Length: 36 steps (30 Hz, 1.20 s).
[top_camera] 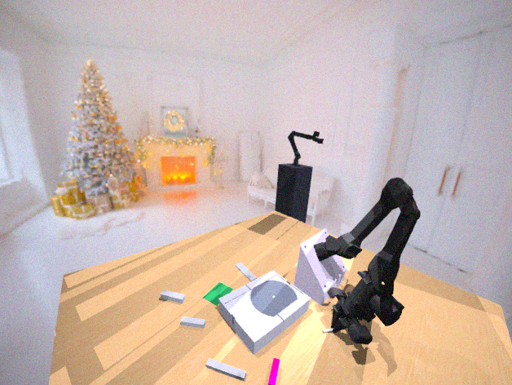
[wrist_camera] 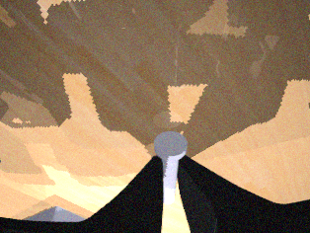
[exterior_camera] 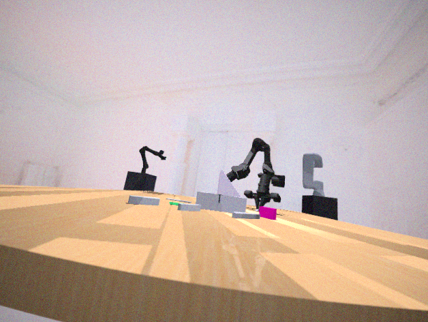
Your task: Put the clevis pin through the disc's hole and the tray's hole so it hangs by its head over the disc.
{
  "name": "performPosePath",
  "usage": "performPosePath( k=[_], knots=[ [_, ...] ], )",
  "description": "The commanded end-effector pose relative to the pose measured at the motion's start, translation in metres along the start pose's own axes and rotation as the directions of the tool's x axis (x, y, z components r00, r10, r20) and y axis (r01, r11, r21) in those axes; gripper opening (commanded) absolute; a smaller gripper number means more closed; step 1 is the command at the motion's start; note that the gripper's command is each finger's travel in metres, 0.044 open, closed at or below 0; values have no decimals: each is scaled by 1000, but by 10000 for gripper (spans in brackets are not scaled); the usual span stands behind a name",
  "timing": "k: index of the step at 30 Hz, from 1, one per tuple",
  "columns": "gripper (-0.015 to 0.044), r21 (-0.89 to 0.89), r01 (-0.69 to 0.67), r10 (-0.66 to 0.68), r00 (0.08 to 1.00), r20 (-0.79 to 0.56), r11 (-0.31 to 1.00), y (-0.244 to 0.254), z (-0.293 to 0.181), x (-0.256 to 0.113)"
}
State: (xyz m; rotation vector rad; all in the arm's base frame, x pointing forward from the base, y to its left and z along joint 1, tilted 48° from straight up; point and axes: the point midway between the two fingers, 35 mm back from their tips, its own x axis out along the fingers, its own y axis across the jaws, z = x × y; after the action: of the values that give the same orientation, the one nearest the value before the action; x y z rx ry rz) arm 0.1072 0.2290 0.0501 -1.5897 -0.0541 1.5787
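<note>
We were at the grasping step — our tool (top_camera: pixel 332 329) (exterior_camera: pixel 257 209) (wrist_camera: pixel 168 163) pinched the pin (top_camera: pixel 328 330) (exterior_camera: pixel 257 210) (wrist_camera: pixel 170 170) near its head; next came a lift, then turning it shank-down

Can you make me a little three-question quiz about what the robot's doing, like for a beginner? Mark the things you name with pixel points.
1. Multiple choice: What is between the jaws?
a) the magenta block
b) the clevis pin (top_camera: pixel 327 330) (wrist_camera: pixel 170 170)
c) the green patch

2. True or false: The aluminium disc (top_camera: pixel 273 297) is lying on the rimmed steel tray (top_camera: pixel 253 337) (exterior_camera: pixel 207 202).

3. Fill in the missing word: The pin's round ____ shows above the fingertips in the wrist view.

Key: 1. b; 2. true; 3. head
</note>
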Motion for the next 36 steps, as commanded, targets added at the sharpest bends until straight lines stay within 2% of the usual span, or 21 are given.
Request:
performPosePath(
  k=[1,16,25,36],
  knots=[
    [0,-1,5,-5,1000,2,1000,-1,-2,-5],
    [0,-6,6,-6,1000,1,1000,-2,-19,-50],
    [0,-6,6,-6,1000,0,1000,-2,-24,-63],
    [0,296,-51,56,998,-6,954,1,-38,-55]
  ],
)
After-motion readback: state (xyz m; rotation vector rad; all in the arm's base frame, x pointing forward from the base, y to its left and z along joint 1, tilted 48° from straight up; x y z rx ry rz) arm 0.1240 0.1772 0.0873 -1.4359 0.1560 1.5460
